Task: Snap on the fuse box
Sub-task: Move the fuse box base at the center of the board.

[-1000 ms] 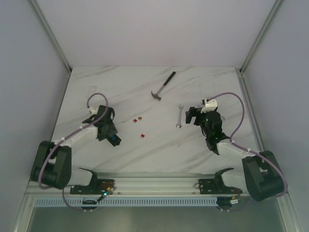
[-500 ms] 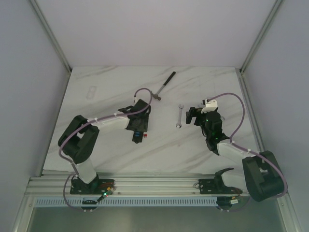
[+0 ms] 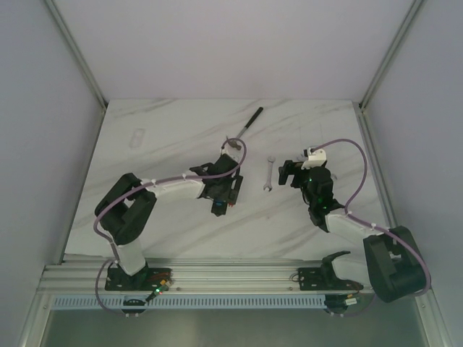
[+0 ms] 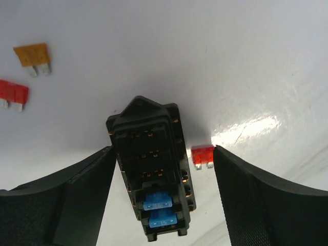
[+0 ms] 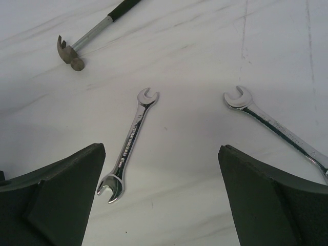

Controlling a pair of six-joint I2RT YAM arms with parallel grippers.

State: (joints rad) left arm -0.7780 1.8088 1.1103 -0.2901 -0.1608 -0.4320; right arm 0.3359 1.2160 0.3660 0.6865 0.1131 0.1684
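Finding the left gripper (image 4: 163, 149) spread about the fuse box (image 4: 150, 169), red fuse (image 4: 203, 153) at 3 o'clock, we note the right gripper (image 5: 161, 147) spread.

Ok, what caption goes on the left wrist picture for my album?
Fuse box inside the open left gripper, loose fuses lying nearby.

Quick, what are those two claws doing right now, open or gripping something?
Left claw: open; the fuse box sits between its fingers, not clamped.
Right claw: open, holding nothing.
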